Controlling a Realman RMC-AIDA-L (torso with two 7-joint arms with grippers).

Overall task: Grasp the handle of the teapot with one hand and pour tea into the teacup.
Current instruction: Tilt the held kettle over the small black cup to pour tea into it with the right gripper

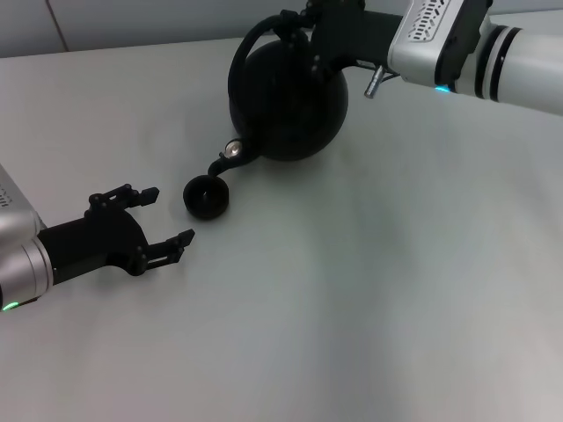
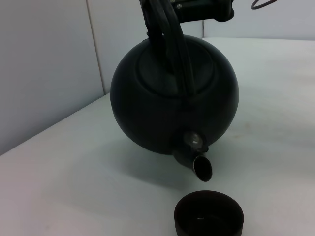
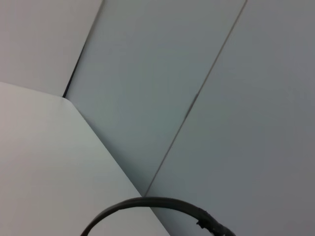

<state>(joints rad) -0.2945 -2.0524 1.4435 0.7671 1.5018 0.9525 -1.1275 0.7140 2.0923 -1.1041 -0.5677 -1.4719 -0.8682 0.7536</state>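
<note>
The teapot [image 1: 290,97] hung tipped over the surface [image 1: 369,290], its spout [image 1: 230,155] aimed down at the teacup [image 1: 207,196] just below — so your grasp was done and the pour looked under way, though no stream showed. Your right hand [image 1: 321,40] was clamped on the handle [image 1: 251,44]. Your left hand [image 1: 154,224] waited near the cup, fingers wide — still to come: finishing, then setting the pot down.
</note>
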